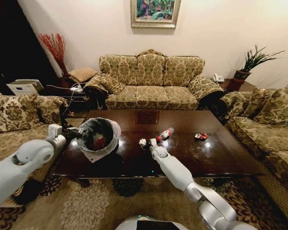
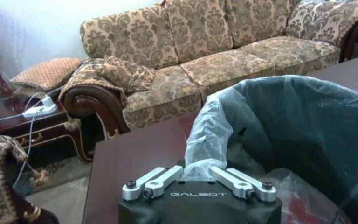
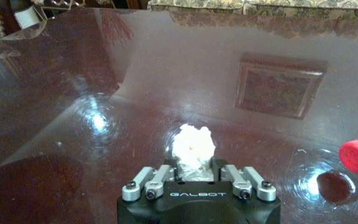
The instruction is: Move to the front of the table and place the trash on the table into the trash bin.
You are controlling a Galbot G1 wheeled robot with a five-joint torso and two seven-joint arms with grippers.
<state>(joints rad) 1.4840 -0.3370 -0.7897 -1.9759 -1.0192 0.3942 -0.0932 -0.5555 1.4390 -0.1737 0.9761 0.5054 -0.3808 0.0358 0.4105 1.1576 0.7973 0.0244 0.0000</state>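
**Wad in the right gripper, bin liner in the left**

Wad point(image 3: 193, 148) sits on the table point(image 3: 166, 70), pinched between the fingers of the right gripper point(image 3: 195, 170), whose body reads "GALBOT"; a bottle point(image 1: 166, 133) with a red cap lies just beside, a wrapper point(image 1: 200, 136) farther right; the left gripper point(image 2: 199, 173), also marked "GALBOT", is closed on the bin point(image 1: 99, 136) liner at its rim.

A home living room is shown: 3 patterned sofas point(image 1: 151, 79) are set around the low wooden table point(image 1: 221, 153), with a framed painting point(image 1: 155, 12) hung above.
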